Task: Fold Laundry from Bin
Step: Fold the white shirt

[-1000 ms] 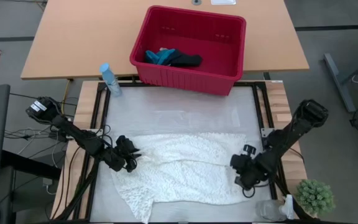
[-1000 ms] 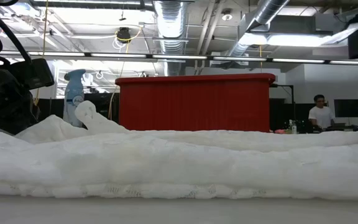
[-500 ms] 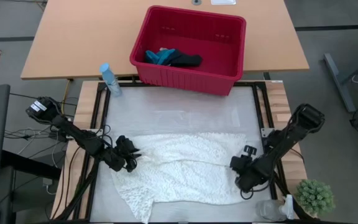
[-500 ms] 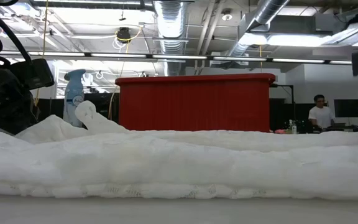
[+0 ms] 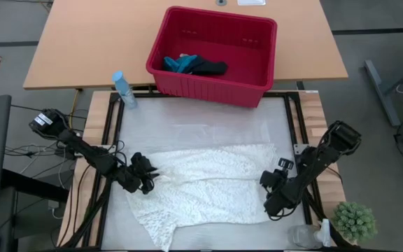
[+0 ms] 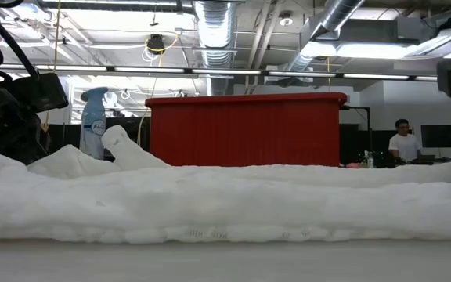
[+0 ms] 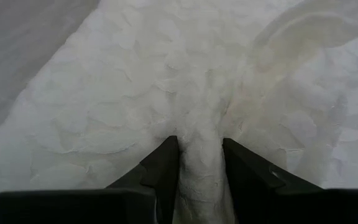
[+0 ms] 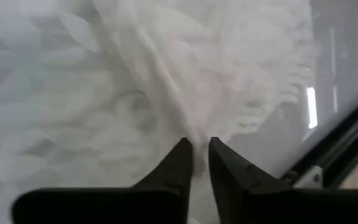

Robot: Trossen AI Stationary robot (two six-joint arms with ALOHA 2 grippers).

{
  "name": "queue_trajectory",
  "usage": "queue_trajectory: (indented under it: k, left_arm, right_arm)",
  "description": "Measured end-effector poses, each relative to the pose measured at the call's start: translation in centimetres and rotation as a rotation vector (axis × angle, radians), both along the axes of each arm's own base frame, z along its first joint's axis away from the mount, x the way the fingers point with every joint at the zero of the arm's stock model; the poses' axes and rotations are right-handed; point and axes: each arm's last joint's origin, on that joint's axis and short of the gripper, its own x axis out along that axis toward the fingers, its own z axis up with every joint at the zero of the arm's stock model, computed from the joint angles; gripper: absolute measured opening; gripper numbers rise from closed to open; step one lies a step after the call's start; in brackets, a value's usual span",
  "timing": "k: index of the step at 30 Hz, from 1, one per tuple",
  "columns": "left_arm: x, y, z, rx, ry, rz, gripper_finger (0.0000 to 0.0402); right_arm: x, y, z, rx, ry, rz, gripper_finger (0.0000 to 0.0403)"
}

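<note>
White lacy cloth (image 5: pixel 201 185): one large piece, spread across the near half of the clear table mat (image 5: pixel 201 126). It lies rumpled rather than flat, with a corner trailing toward the mat's near left edge. In the low view it fills the foreground as a long white ridge.

Left gripper (image 5: pixel 147 176): at the cloth's left edge, low on the mat. Its wrist view shows the two dark fingers (image 7: pixel 160 168) pinching a bunched fold of the white cloth between them.

Right gripper (image 5: pixel 266 183): at the cloth's right edge, near the mat's right frame. Its fingers (image 8: pixel 178 165) stand close together with a thin ridge of the white cloth caught between them.

Red bin (image 5: pixel 254 52): rectangular plastic basket with a rimmed edge, standing at the far side of the mat, overlapping the tan table (image 5: pixel 82 42) behind. Well apart from both grippers. In the low view its wall rises behind the cloth.

Teal cloth (image 5: pixel 180 64): small item, lying in the bin's left part.

Dark cloth (image 5: pixel 210 68): small item, in the bin, touching the teal one on its right.

Spray bottle (image 5: pixel 123 89): pale blue, standing just beside the bin's left corner, at the mat's far left.

Small green plant (image 5: pixel 355 221): near right corner, off the mat.

Person (image 6: pixel 402 142): in the room far behind the table, seen in the low view.
</note>
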Motion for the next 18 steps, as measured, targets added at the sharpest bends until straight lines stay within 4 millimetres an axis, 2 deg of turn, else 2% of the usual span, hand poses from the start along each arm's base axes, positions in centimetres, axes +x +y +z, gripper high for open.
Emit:
queue_trajectory:
  k: [8,14,18]
  left_arm:
    - [0.2,-0.2,0.2,0.000,0.002,-0.034,0.0114]
    - [1.6,-1.3,1.8,0.008,0.018,-0.203,0.0114]
    - [2.0,-1.7,2.8,0.048,0.079,-0.249,0.0114]
  right_arm:
    - [-0.8,0.4,0.8,0.032,-0.012,0.006,0.0135]
    - [-2.1,0.0,2.4,0.008,-0.062,-0.041,0.0147]
    - [-2.2,0.0,3.2,0.055,-0.171,-0.064,0.0148]
